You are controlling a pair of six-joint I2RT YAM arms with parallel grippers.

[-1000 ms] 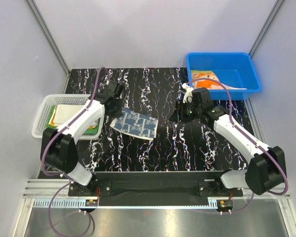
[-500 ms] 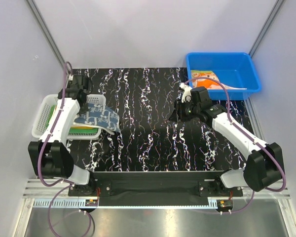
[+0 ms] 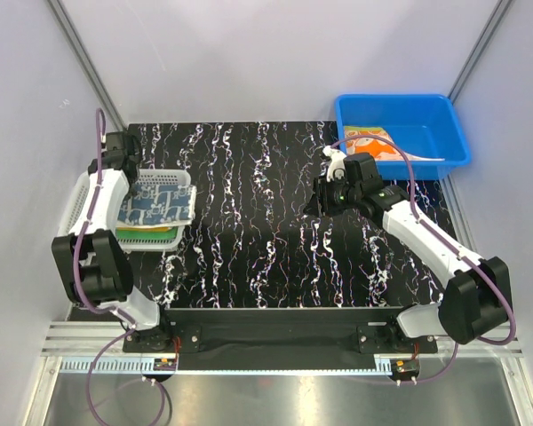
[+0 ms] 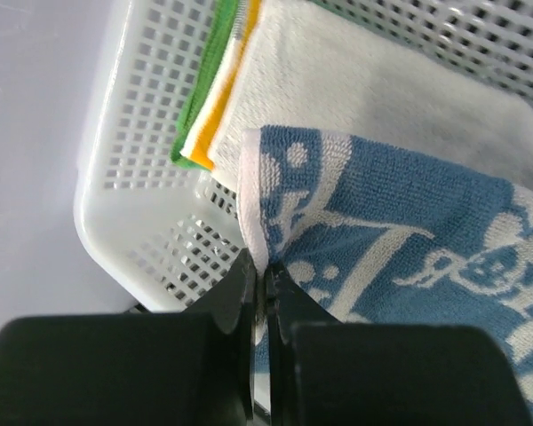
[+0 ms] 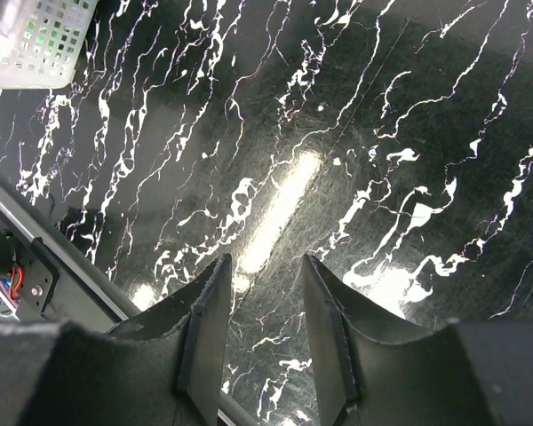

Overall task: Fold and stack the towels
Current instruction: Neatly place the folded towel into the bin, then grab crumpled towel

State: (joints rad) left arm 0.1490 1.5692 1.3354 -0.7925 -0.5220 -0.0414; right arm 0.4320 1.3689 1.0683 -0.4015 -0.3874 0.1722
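Observation:
My left gripper point(image 3: 131, 175) is shut on the white edge of the navy-and-white patterned towel point(image 3: 158, 201), which lies folded over the stack in the white basket point(image 3: 76, 200). In the left wrist view my left gripper point(image 4: 262, 271) pinches the patterned towel point(image 4: 409, 257) above the plain white towel point(image 4: 373, 98), with the orange-yellow edge point(image 4: 215, 106) and green edge point(image 4: 198, 102) beside it. The fox-face towel point(image 3: 373, 144) lies in the blue bin point(image 3: 435, 111). My right gripper point(image 3: 318, 202) is open and empty over the table; its jaws point(image 5: 265, 293) show only bare tabletop between them.
The black marbled table point(image 3: 275, 248) lies between the basket at the left and the bin at the back right. Grey walls close in the back and both sides. A corner of the basket point(image 5: 35, 40) shows in the right wrist view.
My left gripper has carried the patterned towel from the table's middle leftward and laid it onto the basket's stack. The right arm has barely moved.

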